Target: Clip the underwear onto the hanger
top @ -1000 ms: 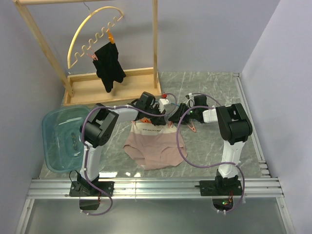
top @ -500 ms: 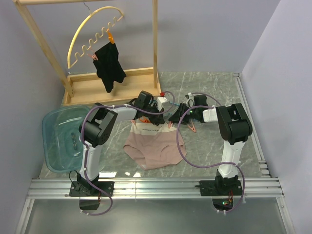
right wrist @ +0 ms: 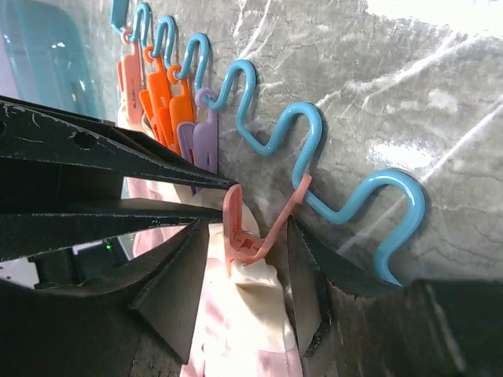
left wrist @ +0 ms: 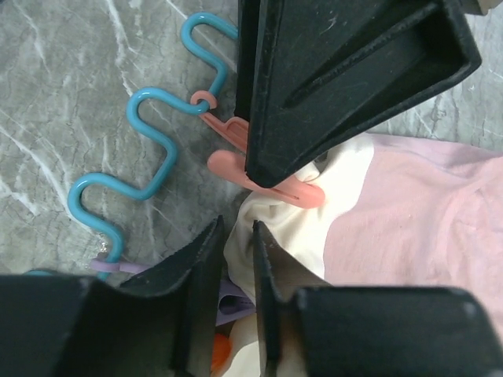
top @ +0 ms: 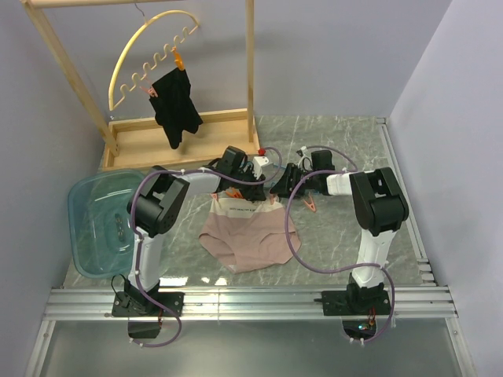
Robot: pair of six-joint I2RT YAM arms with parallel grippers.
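The pink-beige underwear point(top: 250, 236) lies flat on the table, its cream waistband point(left wrist: 346, 177) bunched at the far edge. The light-blue wavy hanger point(right wrist: 314, 133) lies on the marble beside it. One pink clip point(right wrist: 251, 228) hanging from the hanger bites the waistband. My right gripper point(right wrist: 247, 236) stands open around that clip's handles without squeezing them. My left gripper point(left wrist: 237, 232) has its jaws a little apart, a fold of waistband lying loosely in the gap. Both grippers meet above the waistband, left point(top: 253, 182) and right point(top: 284, 182).
Orange clips point(right wrist: 157, 86) and a purple clip point(right wrist: 206, 141) hang further along the hanger. A loose clip point(top: 309, 204) lies on the table. A teal basin point(top: 98, 224) stands at the left. A wooden rack point(top: 251, 71) at the back carries a yellow hanger point(top: 149, 47) with a black garment point(top: 177, 106).
Both grippers' jaws have widened. The right let go of the clip's handles and the left eased off the waistband. The arms have hardly moved.
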